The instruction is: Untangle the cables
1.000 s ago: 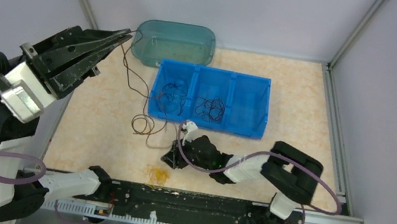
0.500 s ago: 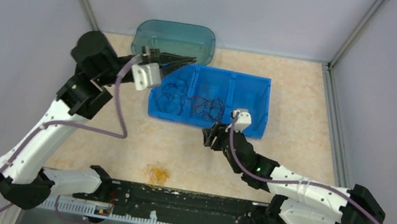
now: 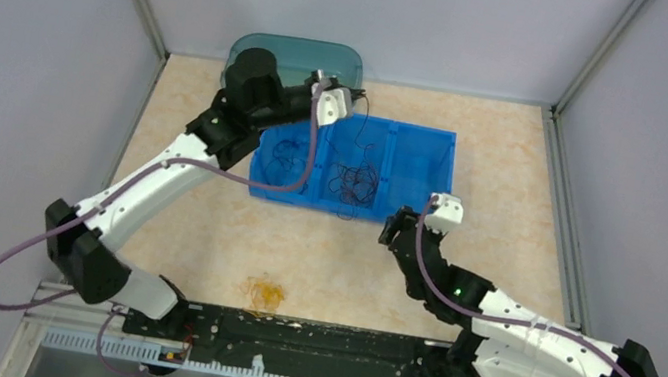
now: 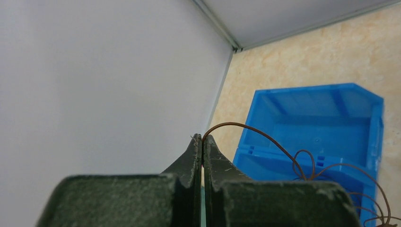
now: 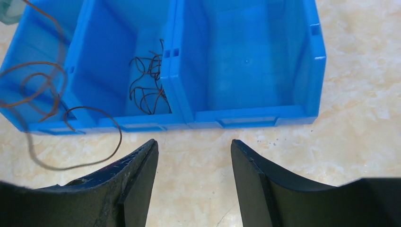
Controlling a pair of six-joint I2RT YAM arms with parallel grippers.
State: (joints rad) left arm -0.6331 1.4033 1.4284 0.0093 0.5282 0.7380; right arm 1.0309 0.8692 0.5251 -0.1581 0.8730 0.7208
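Brown thin curved cable (image 4: 228, 124) pinched between left jaws; right jaws parted, empty.

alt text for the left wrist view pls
The left gripper is shut on a thin brown wire, which arcs right and down into loops over a blue bin. A grey wall fills the left; beige tabletop lies beyond.

cables (image 3: 352, 176) in bin (image 3: 420, 167) | bin on table (image 3: 530, 204) | tub (image 3: 297, 49) behind bin
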